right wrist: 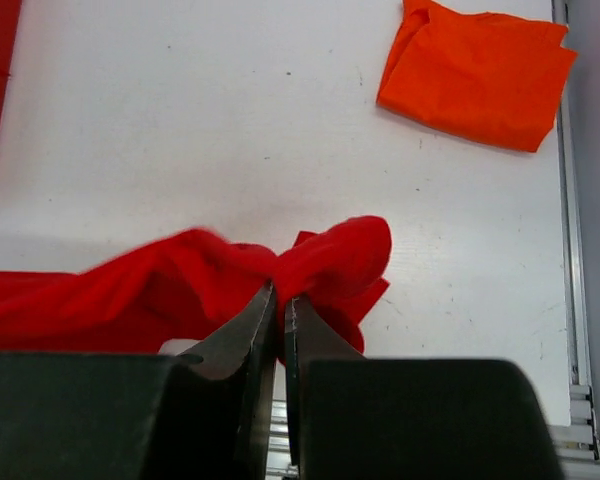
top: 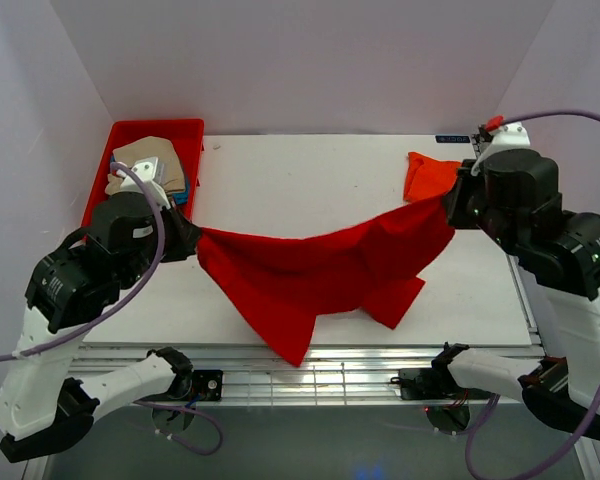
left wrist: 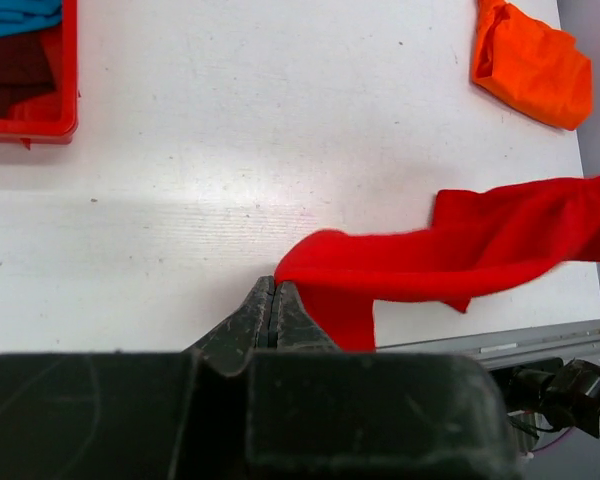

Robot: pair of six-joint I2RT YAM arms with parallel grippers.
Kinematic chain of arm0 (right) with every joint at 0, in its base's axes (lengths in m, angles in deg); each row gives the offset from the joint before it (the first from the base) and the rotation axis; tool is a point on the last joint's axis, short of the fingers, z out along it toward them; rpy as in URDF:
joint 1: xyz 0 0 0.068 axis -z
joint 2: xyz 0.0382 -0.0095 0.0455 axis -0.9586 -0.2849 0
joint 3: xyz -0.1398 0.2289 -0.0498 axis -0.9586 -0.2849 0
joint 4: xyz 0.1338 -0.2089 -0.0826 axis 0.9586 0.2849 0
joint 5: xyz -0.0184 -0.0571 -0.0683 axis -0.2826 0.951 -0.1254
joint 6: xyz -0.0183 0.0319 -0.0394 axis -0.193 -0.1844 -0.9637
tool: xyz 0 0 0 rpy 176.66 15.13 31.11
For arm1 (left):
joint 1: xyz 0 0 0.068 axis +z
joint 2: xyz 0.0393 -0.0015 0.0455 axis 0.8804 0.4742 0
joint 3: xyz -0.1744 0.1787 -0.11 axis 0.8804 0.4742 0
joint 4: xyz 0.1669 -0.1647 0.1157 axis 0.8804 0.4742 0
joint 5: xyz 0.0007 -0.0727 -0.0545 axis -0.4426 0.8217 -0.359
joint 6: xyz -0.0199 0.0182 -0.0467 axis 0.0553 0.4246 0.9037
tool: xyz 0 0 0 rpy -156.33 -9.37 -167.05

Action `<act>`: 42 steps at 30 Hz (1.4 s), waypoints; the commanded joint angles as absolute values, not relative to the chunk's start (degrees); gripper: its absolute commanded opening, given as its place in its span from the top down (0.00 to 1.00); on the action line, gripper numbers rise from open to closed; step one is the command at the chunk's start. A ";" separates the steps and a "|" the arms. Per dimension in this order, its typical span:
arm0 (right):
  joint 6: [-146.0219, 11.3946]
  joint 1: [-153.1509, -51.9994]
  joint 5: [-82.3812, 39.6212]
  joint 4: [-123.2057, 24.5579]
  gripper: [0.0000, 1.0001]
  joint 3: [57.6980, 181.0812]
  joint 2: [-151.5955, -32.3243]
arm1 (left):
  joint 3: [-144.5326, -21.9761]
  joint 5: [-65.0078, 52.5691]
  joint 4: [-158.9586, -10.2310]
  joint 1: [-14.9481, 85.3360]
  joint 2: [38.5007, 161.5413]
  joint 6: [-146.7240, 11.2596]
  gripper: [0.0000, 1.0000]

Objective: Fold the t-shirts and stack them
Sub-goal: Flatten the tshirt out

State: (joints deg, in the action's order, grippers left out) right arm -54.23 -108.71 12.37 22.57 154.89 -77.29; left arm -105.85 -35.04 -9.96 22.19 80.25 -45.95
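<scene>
left hand (left wrist: 277, 290) is clamped on one end of the bright red t-shirt (top: 320, 265), fingers together with cloth pinched at the tips. right hand (right wrist: 280, 295) is clamped on the other end, with a bunched fold right at its tips. shirt hangs slung between the two hands; the sagging middle hangs in the air above the bench (top: 300, 180), one corner reaching the near edge

orange-red t-shirt (right wrist: 475, 75) lies folded on the bench, ahead and right of the right hand, apart from the red one

red tray (top: 155, 128) sits ahead-left of the left hand: beige shirt (top: 140, 155) on top, blue shirt (left wrist: 20, 15) and dark red shirt (left wrist: 15, 70) beside or under it, can't tell how many in total

writing: small dark label (top: 452, 139) at the far bench edge beyond the right hand, text too small to read

hidden: in the top view both hands' fingertips sit behind the wrist housings and the left arm covers the tray's near end; left wrist view cuts the tray at the frame corner
</scene>
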 commanded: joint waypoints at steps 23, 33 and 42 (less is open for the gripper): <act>-64.10 -96.49 11.41 -22.48 0.92 130.33 -96.74 | -73.66 -53.12 -61.38 41.12 99.31 -58.91 0.83; -65.96 -92.96 4.38 -18.27 0.23 135.80 -106.59 | -79.39 -51.48 -60.61 43.85 110.67 -59.19 0.27; -62.26 -93.75 -6.18 -18.46 0.26 116.55 -93.59 | -63.30 -49.19 -55.60 43.85 105.29 -55.50 0.98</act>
